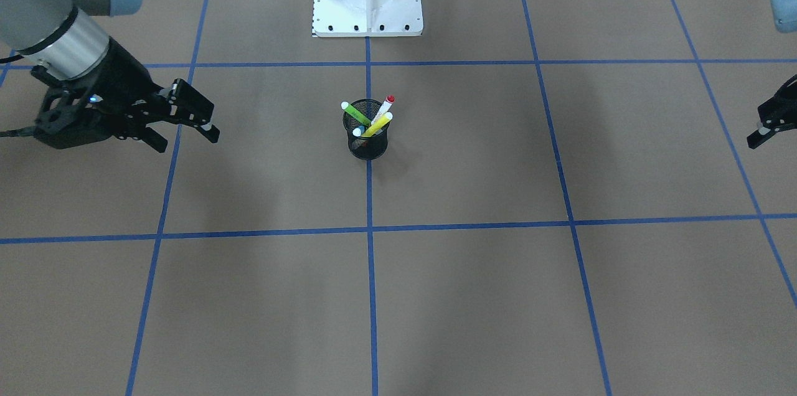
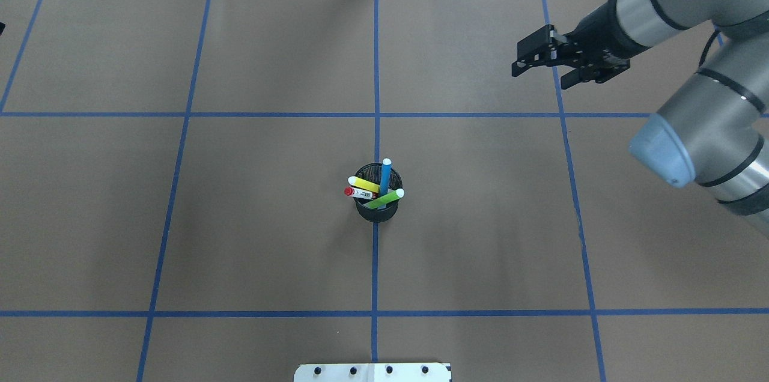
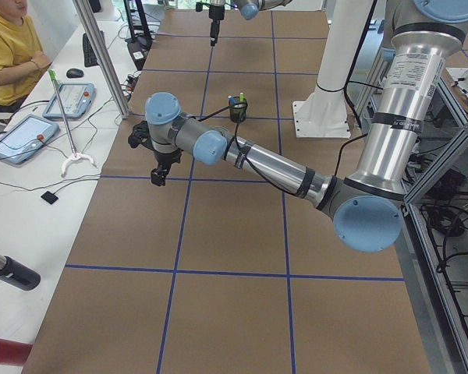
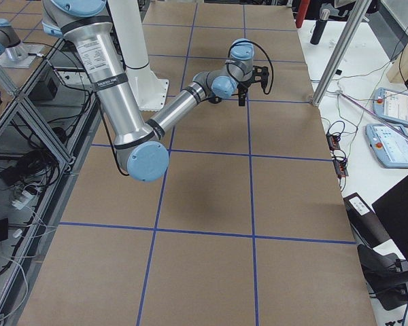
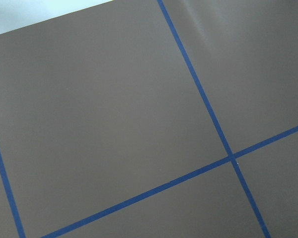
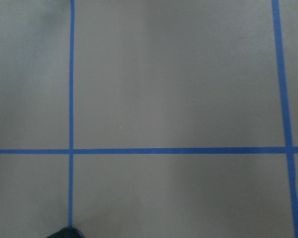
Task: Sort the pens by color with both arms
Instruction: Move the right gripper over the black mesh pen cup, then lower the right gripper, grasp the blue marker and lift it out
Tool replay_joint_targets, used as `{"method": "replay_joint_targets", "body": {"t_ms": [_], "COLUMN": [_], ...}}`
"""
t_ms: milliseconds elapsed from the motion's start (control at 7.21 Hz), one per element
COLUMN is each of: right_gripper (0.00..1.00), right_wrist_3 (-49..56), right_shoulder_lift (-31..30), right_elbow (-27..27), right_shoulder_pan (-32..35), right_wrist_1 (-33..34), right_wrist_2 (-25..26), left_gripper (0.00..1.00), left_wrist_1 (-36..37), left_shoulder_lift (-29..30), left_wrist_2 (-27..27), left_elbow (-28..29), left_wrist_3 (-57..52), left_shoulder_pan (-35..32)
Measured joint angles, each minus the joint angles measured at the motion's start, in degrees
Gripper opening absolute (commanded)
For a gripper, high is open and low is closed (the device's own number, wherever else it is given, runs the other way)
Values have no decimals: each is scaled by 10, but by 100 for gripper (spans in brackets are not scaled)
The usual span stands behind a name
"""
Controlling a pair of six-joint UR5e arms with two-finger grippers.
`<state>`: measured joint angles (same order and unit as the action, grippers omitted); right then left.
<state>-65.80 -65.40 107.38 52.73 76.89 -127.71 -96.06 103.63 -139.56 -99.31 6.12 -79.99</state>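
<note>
You're at the start: four slim marker pens [image 1: 356, 114] all stand in the black mesh cup [image 1: 367, 146] mid-worktop. The right black open-frame gripper [image 1: 188, 139] hangs spread, empty, well apart; the left gripper [image 1: 769, 125] is open and empty too. Next, pinch one pale pen end.
</note>
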Motion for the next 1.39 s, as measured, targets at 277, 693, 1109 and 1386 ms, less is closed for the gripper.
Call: {"method": "replay_joint_targets", "body": {"t_ms": [277,693,1109,1386], "right_gripper": [96,87,70,63], "right_wrist_3": [-20,-22,-23,-21], "right_shoulder_lift": [68,165,237,251], "right_elbow": [-3,-41,-123,-149], "right_shoulder_pan": [-61,-133,-179,-200], "right_wrist_1": [90,193,234,236], "right_wrist_2": [67,134,164,176], "left_gripper": [100,100,100,100], "left_wrist_1": [0,0,-2,-3], "left_shoulder_lift": [0,0,0,0], "left_wrist_2": [0,1,1,1], "left_elbow": [0,3,5,5], "left_wrist_3": [0,0,-1,-1], "left_shoulder_pan": [4,5,6,6]}}
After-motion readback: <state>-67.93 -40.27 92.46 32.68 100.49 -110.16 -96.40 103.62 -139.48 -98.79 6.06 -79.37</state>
